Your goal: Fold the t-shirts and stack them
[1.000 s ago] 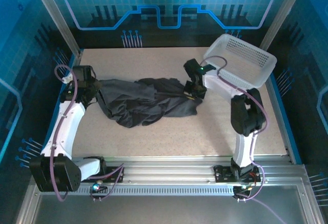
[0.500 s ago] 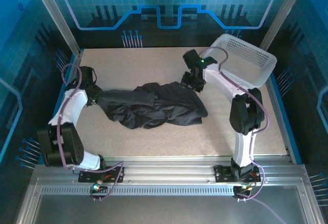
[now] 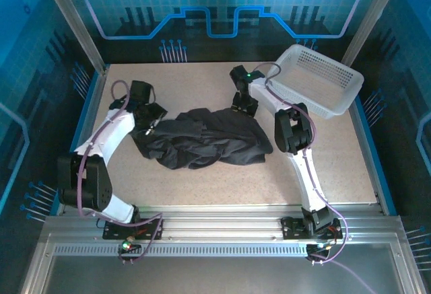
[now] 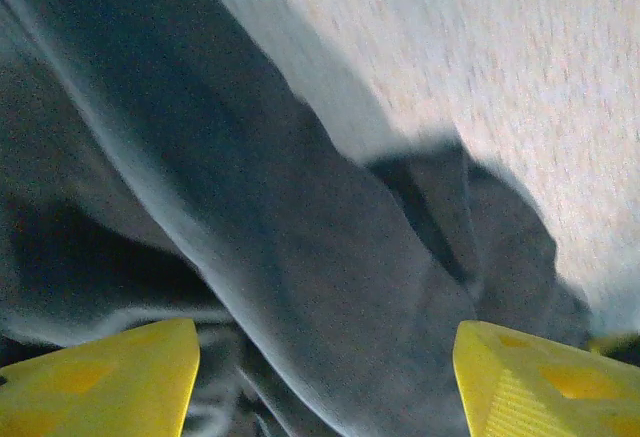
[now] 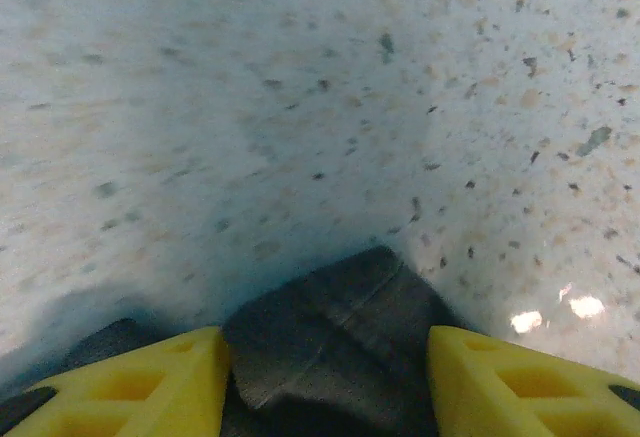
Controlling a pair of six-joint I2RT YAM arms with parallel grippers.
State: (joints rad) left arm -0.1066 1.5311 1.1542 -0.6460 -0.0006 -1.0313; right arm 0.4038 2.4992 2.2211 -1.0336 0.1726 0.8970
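- At the table's (image 3: 202, 186) left side: left gripper (image 3: 151, 118), released, yellow fingers (image 4: 100, 382) spread wide over dark cloth.
- Mid-table: t-shirt (image 3: 209, 139), crumpled in a heap, lying between both arms.
- Just right of it: right gripper (image 3: 242, 105), released, a cloth edge between its parted tips.
- Far right corner: white perforated basket (image 3: 323, 107), tilted, bare floor showing.

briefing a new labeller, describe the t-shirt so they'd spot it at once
On the speckled beige table, look to the middle. The t-shirt lies there as a crumpled heap. It is the one soft, dark charcoal thing, unlike the rigid white perforated basket at the far right corner.
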